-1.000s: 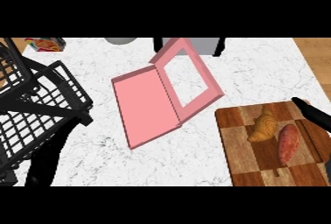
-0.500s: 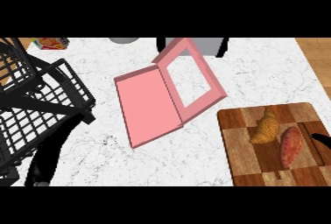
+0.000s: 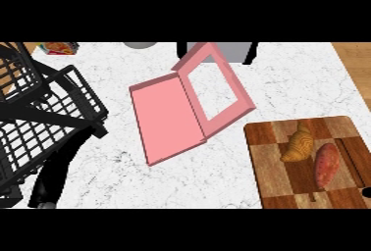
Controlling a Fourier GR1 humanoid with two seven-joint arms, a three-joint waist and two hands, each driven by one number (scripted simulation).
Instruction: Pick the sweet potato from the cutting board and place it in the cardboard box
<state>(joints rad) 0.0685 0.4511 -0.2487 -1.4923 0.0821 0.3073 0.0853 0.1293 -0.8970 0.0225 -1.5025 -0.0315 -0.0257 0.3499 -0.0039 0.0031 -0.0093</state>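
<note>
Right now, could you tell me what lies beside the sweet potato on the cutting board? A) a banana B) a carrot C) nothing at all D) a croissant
D: a golden-brown croissant lies just left of the reddish sweet potato on the wooden cutting board.

text: none legible | labels: none | numbers: none | signs: none

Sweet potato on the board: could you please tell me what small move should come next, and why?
Probably bring the right hand, barely showing at the right edge, over the sweet potato to grasp it. It lies untouched on the board beside the croissant, and the open box waits to its left.
</note>
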